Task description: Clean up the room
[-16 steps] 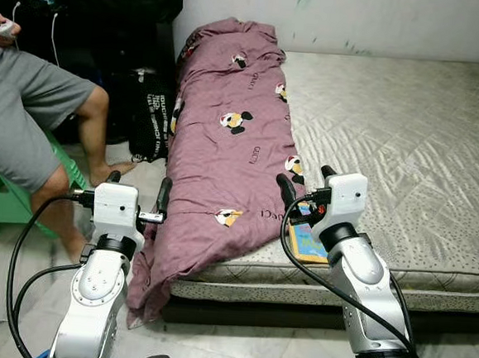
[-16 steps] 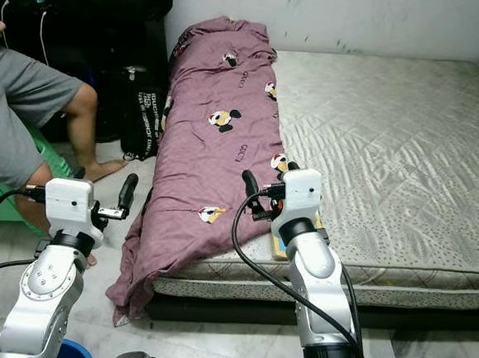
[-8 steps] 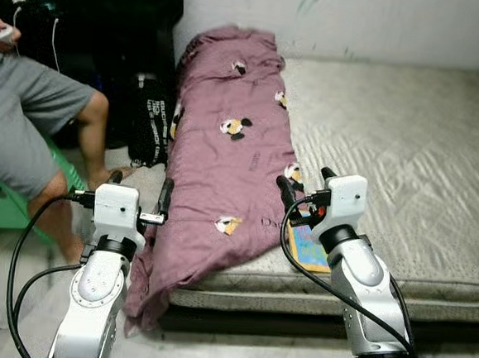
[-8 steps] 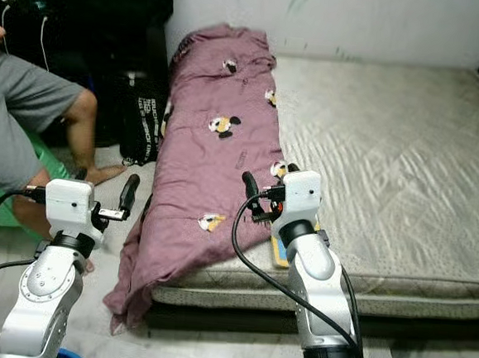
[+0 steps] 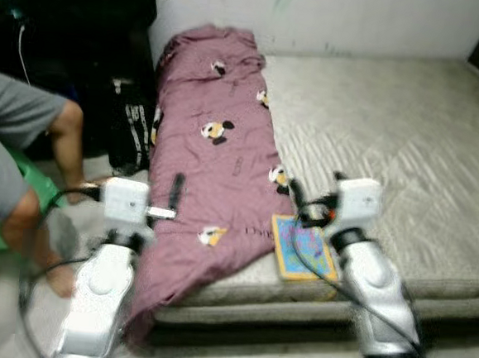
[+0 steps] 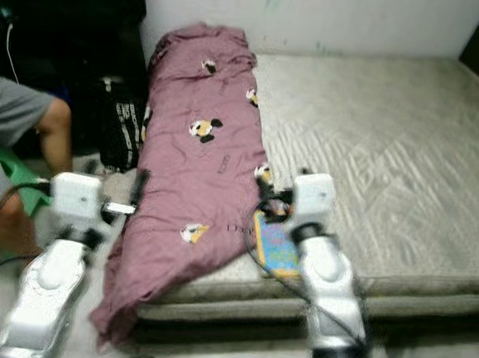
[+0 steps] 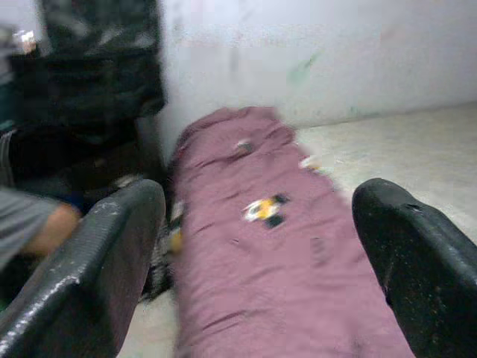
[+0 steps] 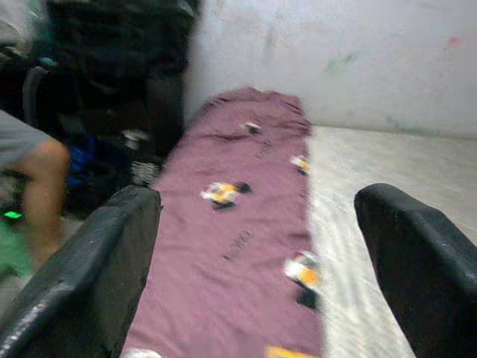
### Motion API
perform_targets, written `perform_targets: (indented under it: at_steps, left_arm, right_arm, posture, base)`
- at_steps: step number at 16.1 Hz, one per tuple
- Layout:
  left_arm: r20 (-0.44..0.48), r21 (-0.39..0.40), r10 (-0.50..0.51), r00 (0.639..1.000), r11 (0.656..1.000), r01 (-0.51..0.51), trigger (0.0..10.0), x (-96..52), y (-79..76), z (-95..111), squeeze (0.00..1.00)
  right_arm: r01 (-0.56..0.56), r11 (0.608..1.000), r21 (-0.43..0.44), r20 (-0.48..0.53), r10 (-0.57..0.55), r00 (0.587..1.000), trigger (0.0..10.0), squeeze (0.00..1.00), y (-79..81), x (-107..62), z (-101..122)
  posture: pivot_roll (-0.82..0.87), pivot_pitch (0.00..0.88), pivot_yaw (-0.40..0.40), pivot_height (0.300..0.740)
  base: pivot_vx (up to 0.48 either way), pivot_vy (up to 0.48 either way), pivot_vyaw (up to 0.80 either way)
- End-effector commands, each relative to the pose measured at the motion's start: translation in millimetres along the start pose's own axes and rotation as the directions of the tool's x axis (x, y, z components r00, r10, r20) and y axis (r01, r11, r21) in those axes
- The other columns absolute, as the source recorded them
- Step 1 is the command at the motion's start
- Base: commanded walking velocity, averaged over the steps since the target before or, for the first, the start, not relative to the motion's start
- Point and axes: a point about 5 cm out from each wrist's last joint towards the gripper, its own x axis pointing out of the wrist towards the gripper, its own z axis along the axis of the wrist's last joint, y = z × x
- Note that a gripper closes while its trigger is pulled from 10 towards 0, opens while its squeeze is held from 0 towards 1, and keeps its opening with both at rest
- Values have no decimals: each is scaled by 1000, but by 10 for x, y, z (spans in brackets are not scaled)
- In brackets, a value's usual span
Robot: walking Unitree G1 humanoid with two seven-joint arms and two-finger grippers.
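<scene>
The purple blanket (image 5: pixel 215 169) is spread long along the left side of the mattress (image 5: pixel 391 149), its end hung over the edge; a picture book (image 5: pixel 302 248) is laid beside it; the left gripper (image 5: pixel 171 198) and right gripper (image 5: pixel 313 193) are held up near it, both spread wide and holding nothing, likely for a grab.

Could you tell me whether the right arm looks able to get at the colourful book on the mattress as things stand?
Probably yes: the book lies flat and uncovered near the mattress edge, just below the right gripper, whose jaws stand open; the purple blanket lies beside it.
</scene>
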Motion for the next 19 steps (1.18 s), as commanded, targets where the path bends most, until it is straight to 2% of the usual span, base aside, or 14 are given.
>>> perform_targets:
  at_steps: [1, 4, 7, 10, 19]
  left_arm:
    - [0, -5, 8, 1000, 1000, -8, 10000, 20, -32, 18, 0]
    - [-19, 8, 26, 999, 1000, -25, 10000, 20, -31, -5, 0]
    - [-22, 14, 22, 1000, 1000, -22, 10000, 39, -27, -6, 0]
    - [-23, 15, 22, 1000, 1000, -21, 10000, 51, -27, -1, 0]
    - [-24, 14, 17, 1000, 1000, -17, 10000, 42, -33, -3, 0]
  right_arm:
    - [11, 1000, -21, 10, -10, 1000, 10000, 0, -71, -9, 34]
    - [13, 999, -33, 15, -12, 1000, 10000, 0, -82, -17, 28]
    - [12, 999, -30, 12, -11, 1000, 10000, 0, -45, -7, 22]
    - [27, 999, -23, 13, -26, 1000, 10000, 0, -84, -15, 22]
    - [29, 999, -21, 7, -29, 1000, 10000, 0, -82, -5, 7]
  posture:
    - [-51, 0, -10, 740]
    - [-49, 0, -20, 740]
    - [-54, 0, -14, 740]
    - [-56, 0, -11, 740]
    - [-52, 0, -13, 740]
  base:
    - [0, 0, 0]
    - [0, 0, 163]
    - [0, -164, 790]
    - [0, -260, 769]
    - [0, -286, 0]
